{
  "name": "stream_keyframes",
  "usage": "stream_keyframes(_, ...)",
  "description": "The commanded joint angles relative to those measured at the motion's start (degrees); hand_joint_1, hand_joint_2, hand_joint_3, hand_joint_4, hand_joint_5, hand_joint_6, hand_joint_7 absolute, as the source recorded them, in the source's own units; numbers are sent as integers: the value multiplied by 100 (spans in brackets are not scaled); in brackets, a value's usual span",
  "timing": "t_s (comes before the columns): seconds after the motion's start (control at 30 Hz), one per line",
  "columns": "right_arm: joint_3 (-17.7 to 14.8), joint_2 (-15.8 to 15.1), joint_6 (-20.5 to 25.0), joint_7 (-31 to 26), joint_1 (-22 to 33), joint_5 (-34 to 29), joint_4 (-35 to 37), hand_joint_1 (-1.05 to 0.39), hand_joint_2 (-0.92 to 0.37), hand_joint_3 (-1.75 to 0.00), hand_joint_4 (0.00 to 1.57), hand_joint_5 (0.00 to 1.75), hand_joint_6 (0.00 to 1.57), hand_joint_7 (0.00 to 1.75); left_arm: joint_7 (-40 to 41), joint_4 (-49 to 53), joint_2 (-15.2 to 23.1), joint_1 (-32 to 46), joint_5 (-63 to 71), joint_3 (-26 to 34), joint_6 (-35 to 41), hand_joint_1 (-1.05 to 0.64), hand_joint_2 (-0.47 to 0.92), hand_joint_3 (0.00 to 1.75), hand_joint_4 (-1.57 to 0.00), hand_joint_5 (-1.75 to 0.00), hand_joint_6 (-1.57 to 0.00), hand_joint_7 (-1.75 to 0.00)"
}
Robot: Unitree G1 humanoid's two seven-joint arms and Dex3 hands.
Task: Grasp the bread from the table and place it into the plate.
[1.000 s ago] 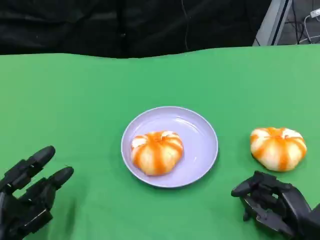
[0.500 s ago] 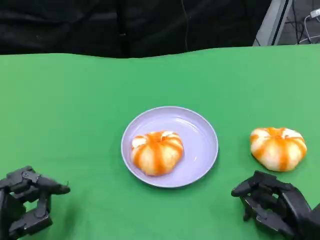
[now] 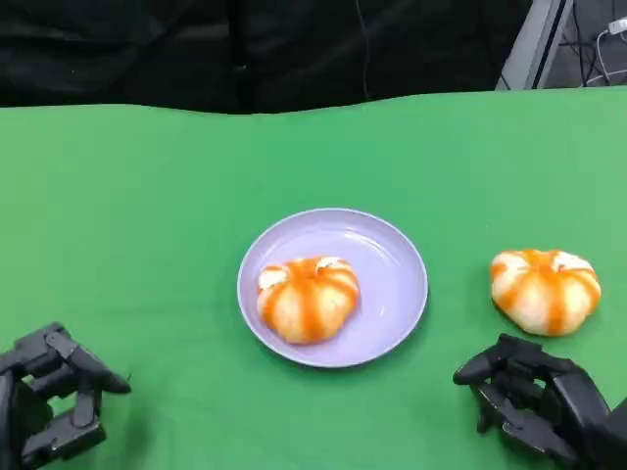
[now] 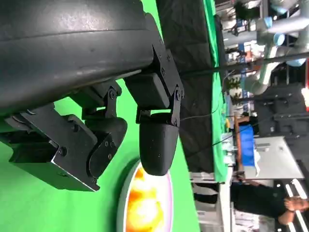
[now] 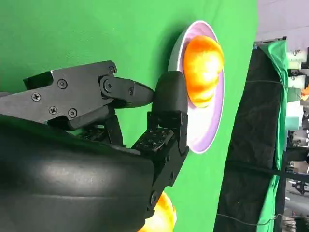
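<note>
A lavender plate (image 3: 392, 264) lies mid-table with an orange-striped bread (image 3: 308, 298) in it. A second, similar bread (image 3: 545, 290) sits on the green cloth to the plate's right. My right hand (image 3: 534, 401) rests low on the table just in front of that second bread, apart from it, fingers curled in and holding nothing. At the near left corner, far from the plate, is my left hand (image 3: 54, 406), fingers folded in on nothing. The right wrist view shows the plate (image 5: 205, 130), its bread (image 5: 203, 70) and the edge of the loose bread (image 5: 161, 217).
The green table (image 3: 147, 215) ends at a black curtain (image 3: 245, 49) along the far edge. A grey metal post (image 3: 534, 44) stands at the back right. In the left wrist view a person (image 4: 260, 198) stands well beyond the table.
My left hand's fingers, stretched out a second ago, have folded in and the hand has drawn back slightly. The right hand, the plate and both breads have not moved.
</note>
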Motion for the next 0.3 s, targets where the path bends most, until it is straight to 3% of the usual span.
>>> stream_keyframes(0.03,-44,-84,123,69,152,112,-136,-28,-92,-45,66,174,75,107,54,-49,106,81,28,-15,-139,10,52,123,-104,-149,-99,-131)
stream_keyframes(0.3,-71,-86,185,118,208,127,-239,-27,-92,-45,66,174,76,107,60,-54,137,118,86,-84,-199,9,53,124,-102,-153,-99,-132)
